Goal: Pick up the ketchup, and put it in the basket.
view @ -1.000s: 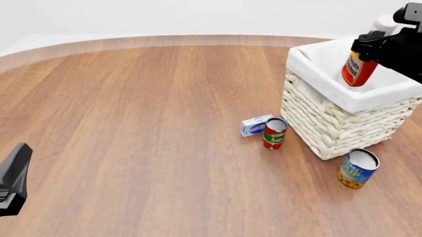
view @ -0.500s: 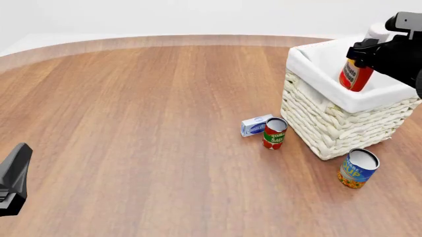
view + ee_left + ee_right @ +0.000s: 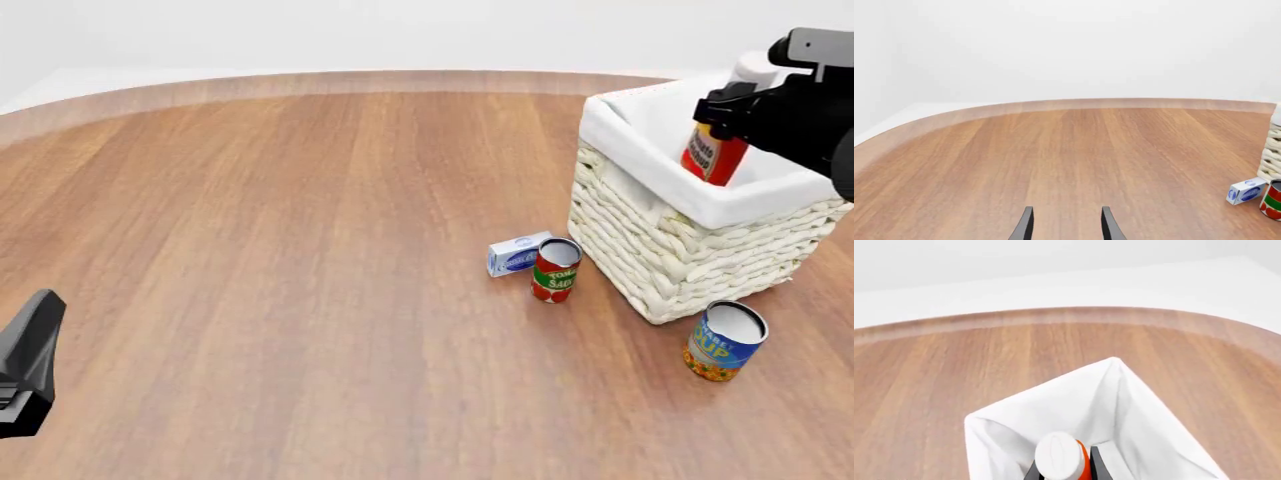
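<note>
ketchup point(image 3: 709, 158) lower in basket point(image 3: 681, 250) — right fingers point(image 3: 722, 104) clamped on it, left fingers point(image 3: 1066, 227) apart, wooden table point(image 3: 294, 250), white wall

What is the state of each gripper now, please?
Left gripper: open, holding nothing.
Right gripper: closed on the ketchup, inside the basket opening.

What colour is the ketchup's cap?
White; the ketchup cap shows best in the right wrist view.

Round wooden table point(image 3: 294, 250), plain white backdrop
</note>
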